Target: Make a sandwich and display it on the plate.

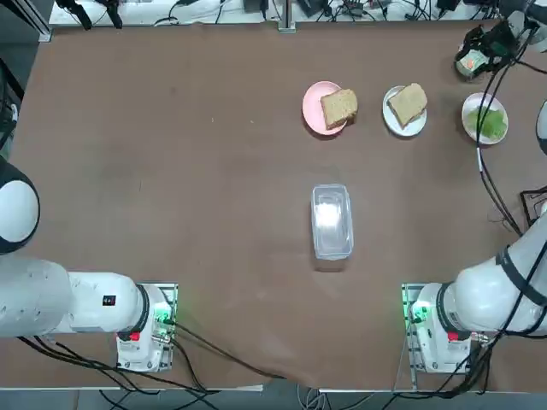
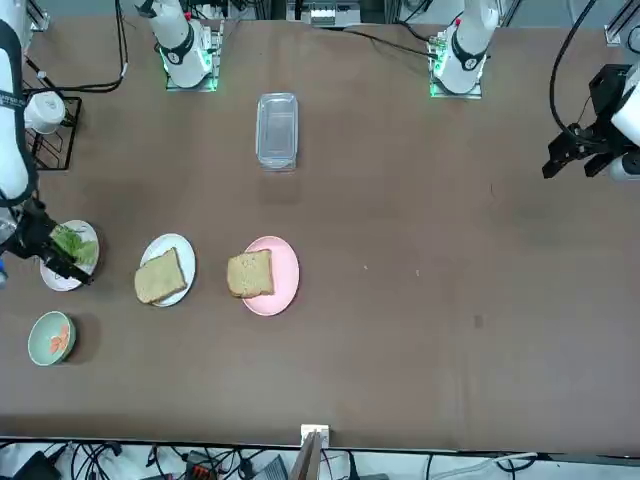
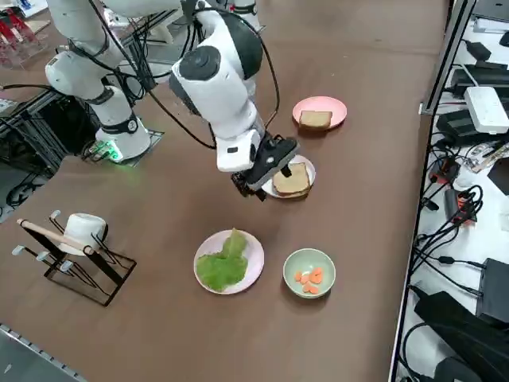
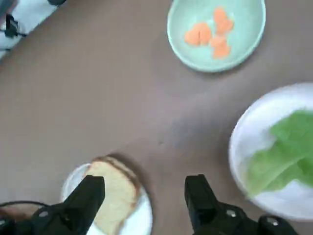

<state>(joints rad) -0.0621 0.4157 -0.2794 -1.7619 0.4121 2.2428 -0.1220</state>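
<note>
pink plate [image 1: 314,105] on the tabletop [image 1: 214,213] carries 1 bread slice [image 1: 339,106], which pokes out past the rim on the robot's r. side. small white plate [image 1: 395,120], just to the r. of the pink 1, holds the other slice [image 1: 408,102], also partly over the rim. so the sandwich parts are apart, 1 slice per plate, not stacked. both slices: pale crumb w/ brown crust.

farther r. is the lettuce plate [image 3: 256,259], a pale round 1 w/ a frilly green lettuce leaf [image 3: 223,263] flat on it. near it, farther from the arm bases, sits a pale-green bowl [image 3: 293,267] w/ several orange pcs [image 3: 309,278] in the bottom.

clear plastic container [image 1: 332,222], rectangular w/ rounded corners, lies closer to the bases, approx. mid-tabletop; can't tell what's in it. at the robot's r. side stands a black wire rack [image 3: 118,274] w/ a white cup [image 3: 83,231] in it.

r. gripper [image 4: 144,181] hangs above the tabletop by the white plate & lettuce plate, tilted. its fingers [image 4: 92,193] are spread wide, w/ a broad gap btwn them.
</note>
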